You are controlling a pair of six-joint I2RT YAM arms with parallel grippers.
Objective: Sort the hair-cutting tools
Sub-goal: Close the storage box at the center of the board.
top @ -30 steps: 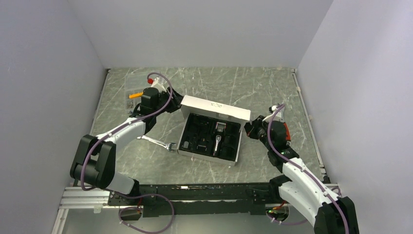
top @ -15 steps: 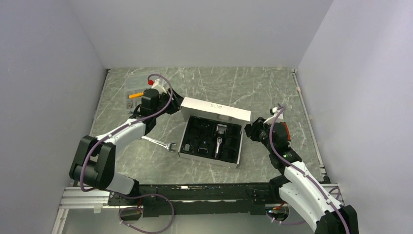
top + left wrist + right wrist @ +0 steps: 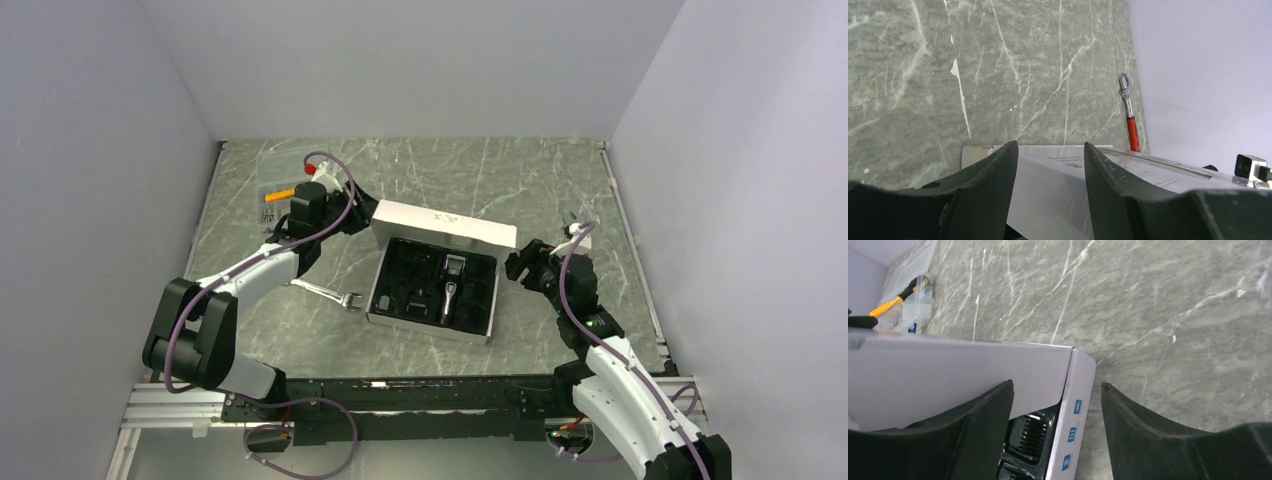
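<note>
Flanking an open white box (image 3: 440,222), clipper (image 3: 449,290) inside, left gripper (image 3: 1050,149) and right gripper (image 3: 1057,387) both parted wide, wrench (image 3: 322,291) beside box, blue labels (image 3: 1071,432) unreadable.

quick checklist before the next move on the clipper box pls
1. Right gripper open, holding nothing: ok.
2. Left gripper open, facing the box lid: ok.
3. Hair clipper lying in the box's black tray: ok.
4. Every comb attachment seated in the tray: cannot tell, black on black.
5. Open-end wrench outside the box, on the table: ok.
</note>
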